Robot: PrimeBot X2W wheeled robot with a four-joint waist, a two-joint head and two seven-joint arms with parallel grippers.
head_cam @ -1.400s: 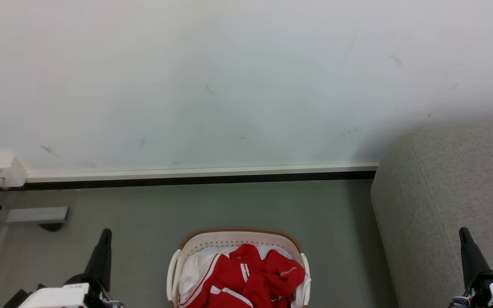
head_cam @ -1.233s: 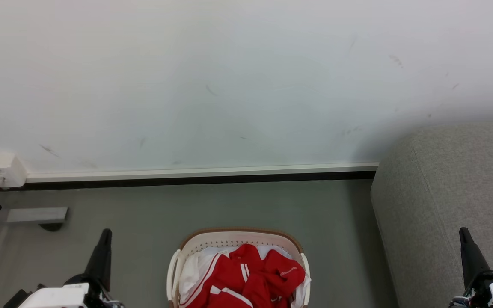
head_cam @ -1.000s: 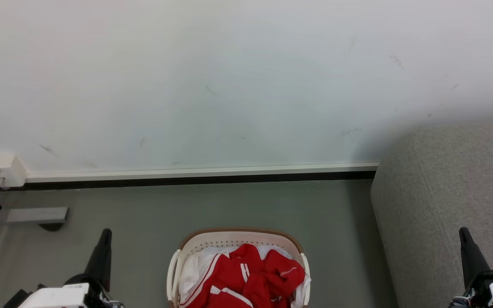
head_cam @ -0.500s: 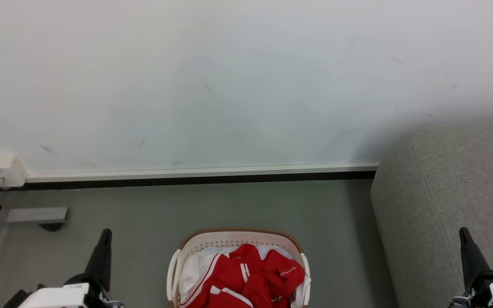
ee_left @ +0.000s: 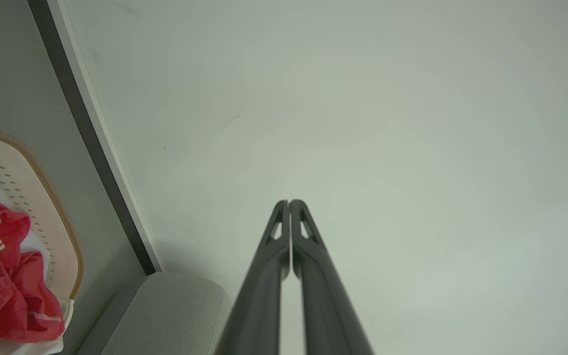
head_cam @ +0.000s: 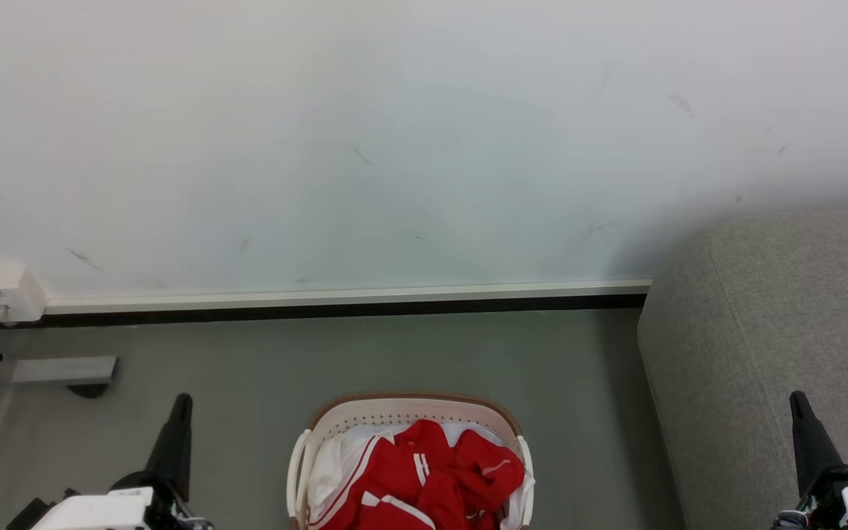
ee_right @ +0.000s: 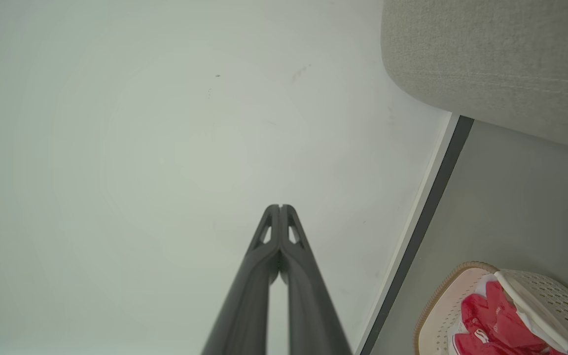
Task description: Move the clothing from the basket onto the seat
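While both arms hang clear of the work, I judge the task not yet begun. The heap of bright red sports clothing with white stripes (head_cam: 424,478) lies wholly inside the oval off-white plastic laundry basket with a brown rim (head_cam: 409,398). The basket stands on the smooth grey-green floor (head_cam: 394,346), short of the floor's far edge along the white wall (head_cam: 394,147) and near the large grey fabric sofa (head_cam: 777,331). No red cloth lies on the part of the sofa I can see.

Left gripper (ee_left: 289,202): two long dark fingers pressed together, holding nothing. Right gripper (ee_right: 280,207): likewise closed and empty.

Remaining: every lift and every placing.

Count: one basket, one sofa, two grippers, and one tangled heap whose separate garments I cannot number.
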